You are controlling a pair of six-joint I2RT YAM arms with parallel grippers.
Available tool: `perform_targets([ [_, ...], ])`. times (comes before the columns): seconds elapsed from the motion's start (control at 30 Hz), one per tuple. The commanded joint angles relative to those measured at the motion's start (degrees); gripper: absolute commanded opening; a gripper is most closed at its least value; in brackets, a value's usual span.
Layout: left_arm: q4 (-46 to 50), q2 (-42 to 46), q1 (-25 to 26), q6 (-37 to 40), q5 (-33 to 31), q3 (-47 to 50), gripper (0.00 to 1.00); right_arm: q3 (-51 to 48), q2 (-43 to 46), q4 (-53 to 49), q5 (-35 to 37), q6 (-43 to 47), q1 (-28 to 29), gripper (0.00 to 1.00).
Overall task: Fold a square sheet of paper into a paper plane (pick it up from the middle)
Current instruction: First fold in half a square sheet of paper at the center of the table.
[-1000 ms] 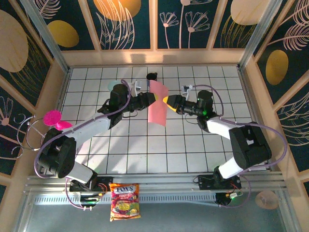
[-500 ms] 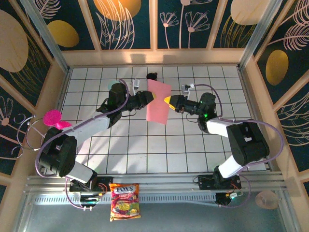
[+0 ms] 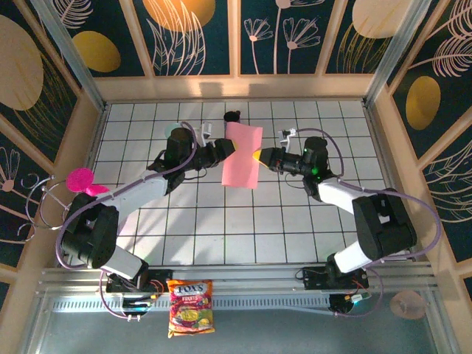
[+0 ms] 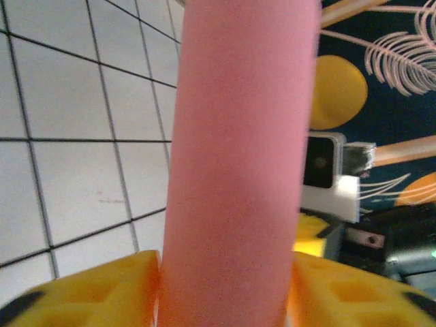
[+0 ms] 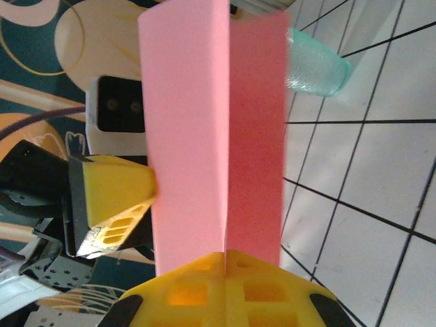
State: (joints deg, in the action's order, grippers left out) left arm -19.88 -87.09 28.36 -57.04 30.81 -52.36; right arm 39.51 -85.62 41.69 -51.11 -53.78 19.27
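The square sheet of paper (image 3: 242, 156) is salmon pink, folded along a crease and held upright above the tiles. My right gripper (image 3: 257, 155) is shut on the sheet's right side. In the right wrist view its fingers (image 5: 226, 262) meet on the crease, and the two flaps of the sheet (image 5: 211, 122) rise from them. My left gripper (image 3: 230, 147) is at the sheet's left side. In the left wrist view its yellow fingers (image 4: 228, 286) stand apart, with the pink strip (image 4: 242, 150) filling the gap between them. One left fingertip (image 5: 112, 187) shows against the sheet's left edge.
A teal cup (image 3: 175, 130) lies behind the left arm. A small dark object (image 3: 231, 116) sits just beyond the sheet. A magenta goblet (image 3: 81, 181) hangs at the left wall, and a snack bag (image 3: 190, 306) lies on the front rail. White tiled floor (image 3: 243, 228) stretches in front of both grippers.
The sheet has tipped a little, its top edge shifting up and to the right. The right gripper has closed on its right edge, and the left gripper has eased slightly back.
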Motion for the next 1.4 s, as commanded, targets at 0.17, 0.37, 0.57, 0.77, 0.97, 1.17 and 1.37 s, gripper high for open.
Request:
perform_targets([
  [0.17,2.4,3.3,-5.2,3.3,-8.8,9.2,0.82,7.5,7.8,-26.3,4.6,12.8,-4.4,0.01],
  [0.37,1.8,5.5,-5.4,4.6,-11.6,12.0,0.93,18.4,6.3,-46.0,8.4,19.9,-2.7,0.01],
  [0.57,1.4,6.4,-5.5,4.9,-11.2,13.0,0.95,20.9,-0.6,-44.6,10.1,17.3,4.0,0.01],
  [0.77,-1.7,6.1,-5.4,3.5,-8.2,15.5,0.95,13.3,-8.4,-21.8,3.3,6.0,7.3,0.01],
  [0.97,-1.7,2.5,-5.4,3.1,-4.6,15.9,0.9,7.7,-13.6,-11.8,1.9,2.6,7.2,0.01],
  [1.17,0.5,-2.3,-4.4,3.7,-3.7,14.3,0.8,6.0,-17.5,-15.4,3.7,6.3,5.8,0.01],
  [1.37,8.8,-7.3,0.1,7.9,-8.3,7.6,0.76,7.9,-20.2,-20.7,5.7,10.7,5.3,0.01],
])
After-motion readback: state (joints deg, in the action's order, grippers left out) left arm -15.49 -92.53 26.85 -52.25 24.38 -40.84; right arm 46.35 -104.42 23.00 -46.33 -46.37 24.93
